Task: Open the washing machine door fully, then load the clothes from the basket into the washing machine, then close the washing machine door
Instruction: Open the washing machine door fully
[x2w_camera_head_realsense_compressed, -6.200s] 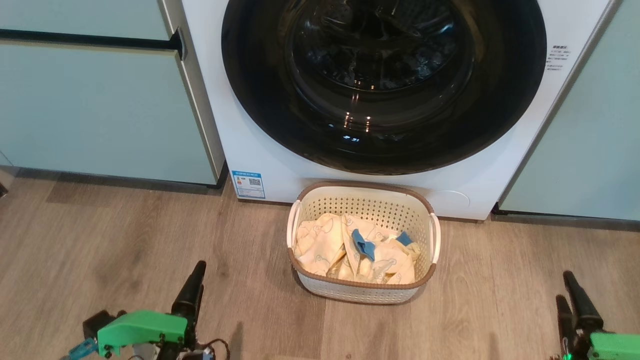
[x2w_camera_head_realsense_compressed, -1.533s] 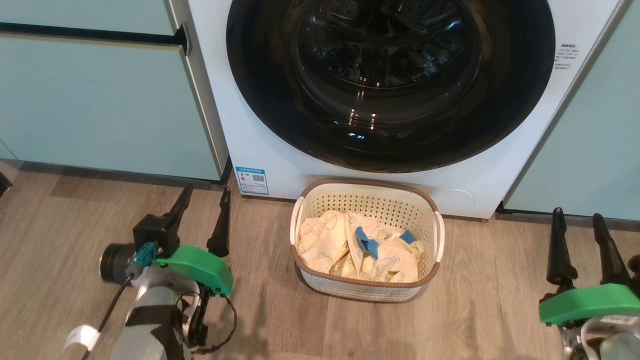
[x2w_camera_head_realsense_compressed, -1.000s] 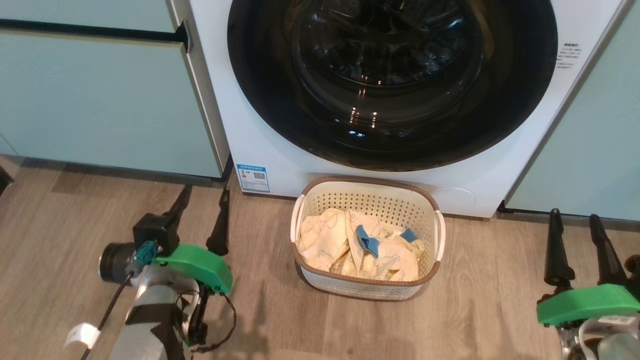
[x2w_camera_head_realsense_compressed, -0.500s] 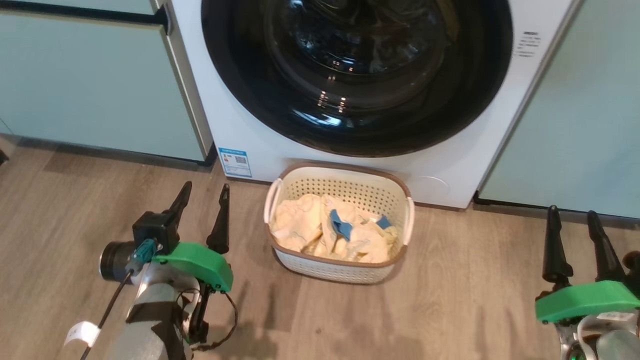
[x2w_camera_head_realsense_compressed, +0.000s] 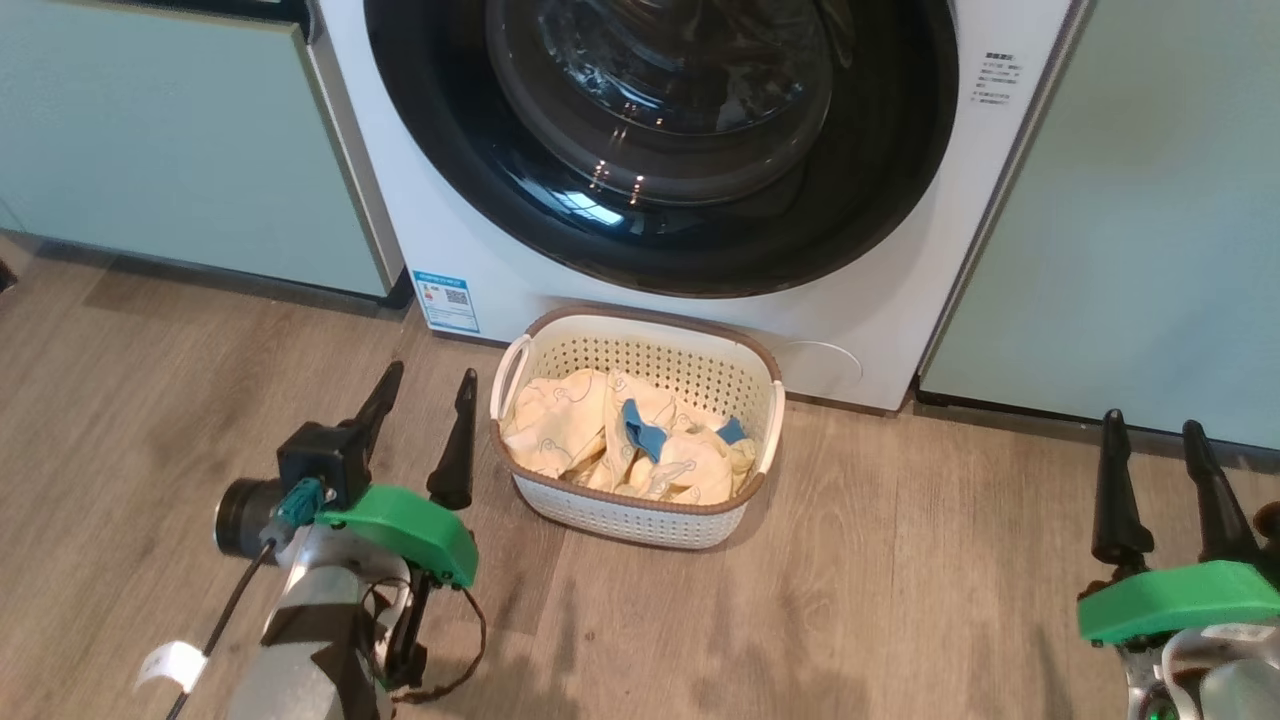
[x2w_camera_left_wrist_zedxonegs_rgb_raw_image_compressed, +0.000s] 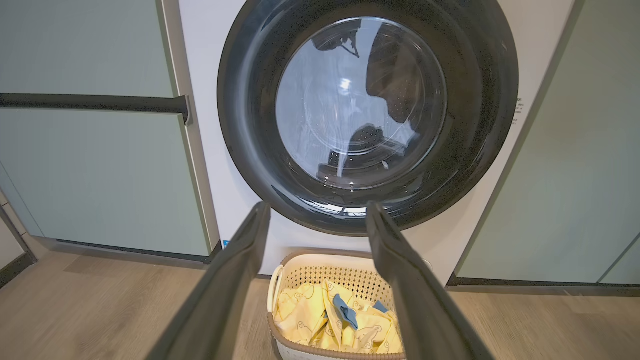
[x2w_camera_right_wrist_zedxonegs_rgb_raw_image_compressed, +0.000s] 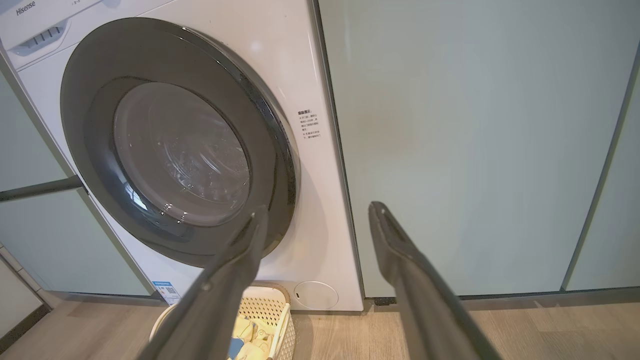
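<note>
You've got the door (x2w_camera_head_realsense_compressed: 660, 120) slightly ajar on the washer (x2w_camera_head_realsense_compressed: 900, 330), not fully opened yet. The basket (x2w_camera_head_realsense_compressed: 620, 520) sits on the floor (x2w_camera_head_realsense_compressed: 900, 580) right in front of the washer, under the door. The clothes (x2w_camera_head_realsense_compressed: 590, 435) are all in the basket, pale yellow with blue bits. Your left tool (x2w_camera_head_realsense_compressed: 428, 376) hangs just left of the basket, fingers apart, gripping nothing. Your right tool (x2w_camera_head_realsense_compressed: 1151, 425) is well off to the basket's right, near the teal cabinet (x2w_camera_head_realsense_compressed: 1150, 220), fingers apart and empty too.
</note>
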